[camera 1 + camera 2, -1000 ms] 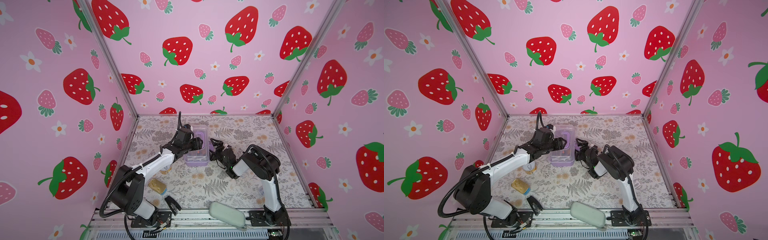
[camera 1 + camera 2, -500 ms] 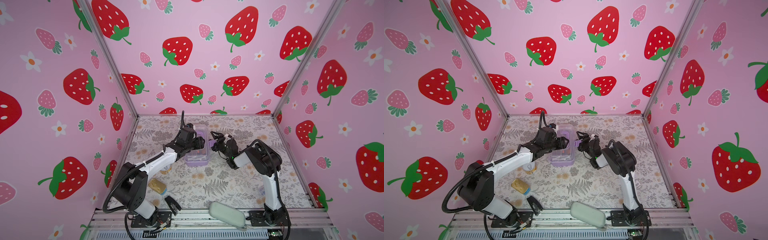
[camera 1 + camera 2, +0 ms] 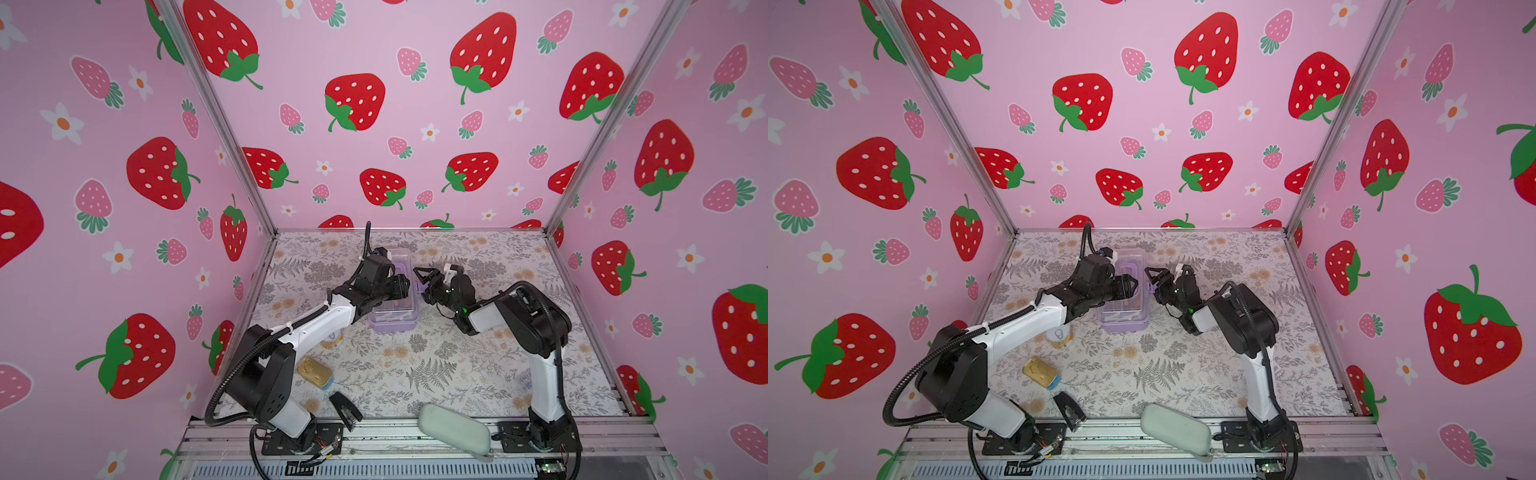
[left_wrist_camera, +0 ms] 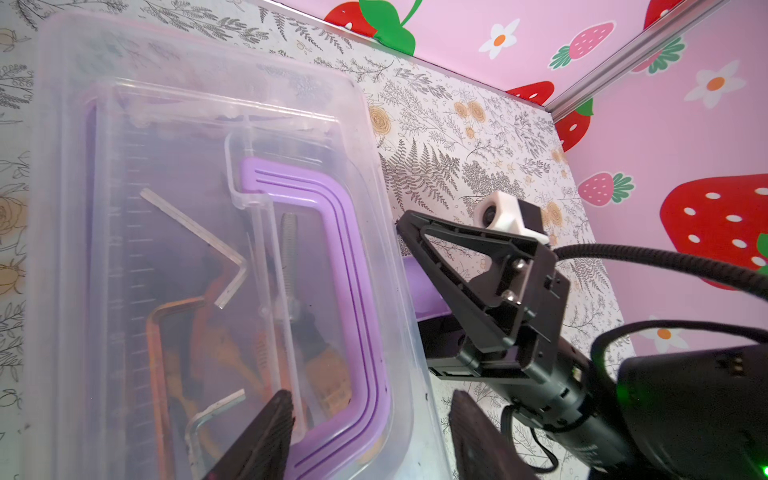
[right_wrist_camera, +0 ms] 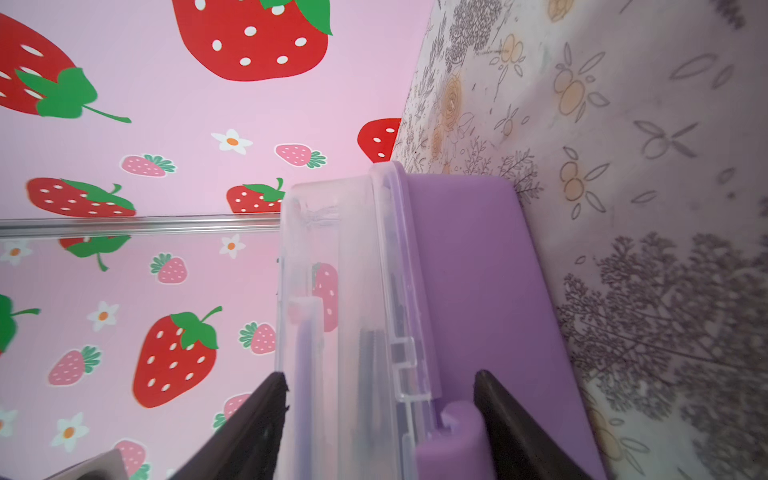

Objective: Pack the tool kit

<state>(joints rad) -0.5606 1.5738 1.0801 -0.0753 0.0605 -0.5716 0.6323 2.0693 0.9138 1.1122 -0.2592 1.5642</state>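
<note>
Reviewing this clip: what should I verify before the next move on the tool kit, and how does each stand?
1. Clear lid over the tool kit: ok.
2. Hex key and pliers inside: ok.
3. Lilac latch snapped: cannot tell.
4. Right claw astride the latch side, left claw astride the lid's rim: ok.
5. Either claw's grip: cannot tell.
6. Black item outside, near the front edge: cannot tell whether it belongs.

Edge-on view of tool kit (image 5: 386, 257), mid-frame. Its clear lid (image 5: 328, 249) faces the strawberry wall (image 5: 174, 137), its lilac base (image 5: 482, 270) the floral mat (image 5: 648, 199). The right gripper (image 5: 379, 376) straddles it, one dark finger at the lid and one at the base, the jaws still open.
</note>
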